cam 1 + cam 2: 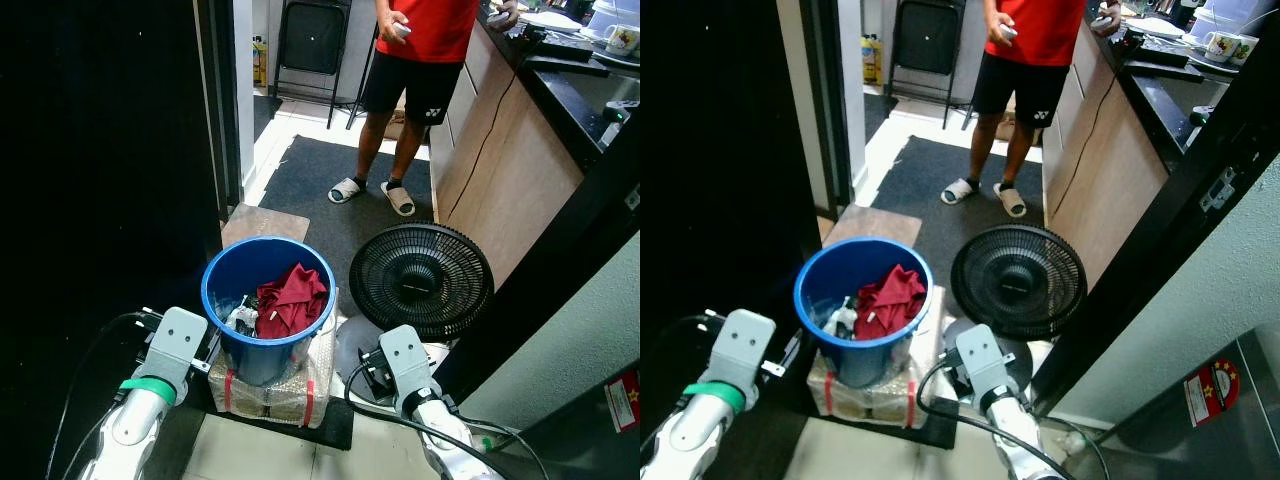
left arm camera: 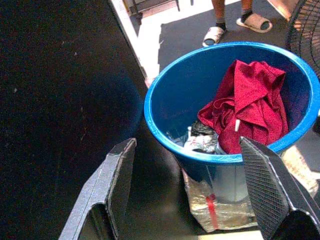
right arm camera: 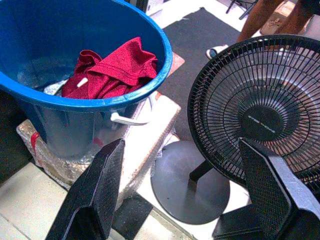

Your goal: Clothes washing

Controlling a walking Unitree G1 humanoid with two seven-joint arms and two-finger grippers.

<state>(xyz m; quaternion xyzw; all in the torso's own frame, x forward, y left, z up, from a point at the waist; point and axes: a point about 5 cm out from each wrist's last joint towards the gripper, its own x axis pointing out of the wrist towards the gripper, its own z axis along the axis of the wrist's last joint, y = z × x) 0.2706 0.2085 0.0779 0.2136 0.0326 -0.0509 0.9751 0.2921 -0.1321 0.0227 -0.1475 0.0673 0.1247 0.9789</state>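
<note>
You have a person (image 1: 415,60) in a red shirt standing well beyond both jaws, on the dark mat (image 1: 335,175) next to the bench (image 1: 560,90). Ahead of your right gripper (image 3: 185,200) stands a black fan (image 1: 421,280) on its round base. Ahead of your left gripper (image 2: 190,195) is the blue bucket (image 1: 222,270), raised on a wrapped block (image 1: 270,392). The red cloth (image 1: 292,297) lies heaped inside the bucket, over some paler crumpled items (image 2: 200,141).

As for the washing, it looks barely begun: the clothes sit in the bucket, nothing is lifted out, and I see no washer in these views.

Your left jaws are spread wide, holding nothing, with the bucket rim just past them. Your right jaws are also wide apart and empty, bucket and fan both beyond them, touching neither.
</note>
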